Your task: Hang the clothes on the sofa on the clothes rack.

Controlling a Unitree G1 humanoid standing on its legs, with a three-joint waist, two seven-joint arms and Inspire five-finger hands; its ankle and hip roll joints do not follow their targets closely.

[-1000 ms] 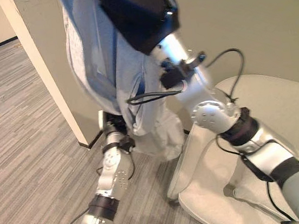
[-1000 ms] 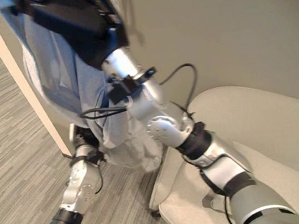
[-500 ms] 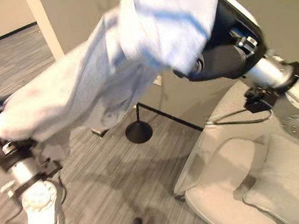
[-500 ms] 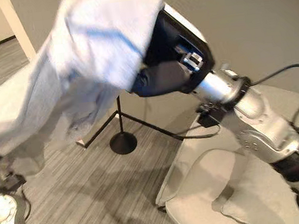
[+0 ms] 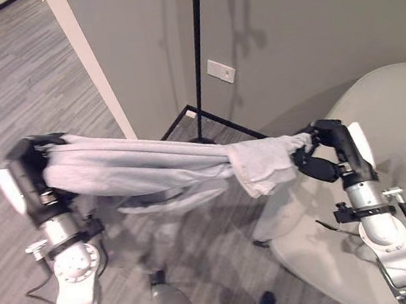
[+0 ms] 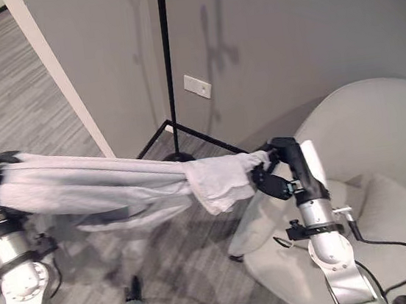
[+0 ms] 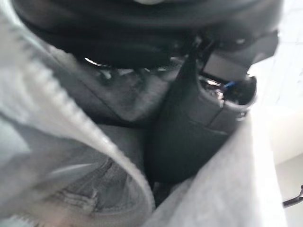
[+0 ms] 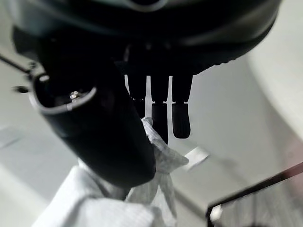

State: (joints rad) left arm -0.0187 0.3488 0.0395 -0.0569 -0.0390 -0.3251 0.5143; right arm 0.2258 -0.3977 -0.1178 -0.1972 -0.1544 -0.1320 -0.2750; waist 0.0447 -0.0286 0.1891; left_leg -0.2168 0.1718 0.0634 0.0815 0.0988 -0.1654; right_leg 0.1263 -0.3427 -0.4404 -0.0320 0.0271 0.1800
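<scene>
Pale blue garment [image 5: 153,169] stretched mid-frame between left hand [image 5: 30,177] and right hand [image 5: 321,158], both clenched on it (rack pole [image 5: 197,56] behind).

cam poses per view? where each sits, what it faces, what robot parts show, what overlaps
Left eye: head, looking down at the garment stretched between left hand and right hand; both arms show.
Right eye: same scene, slightly offset; rack pole, sofa.
Left wrist: close along its hand, cloth around it.
Right wrist: along its fingers pinching cloth.
Shared: the garment.
</scene>
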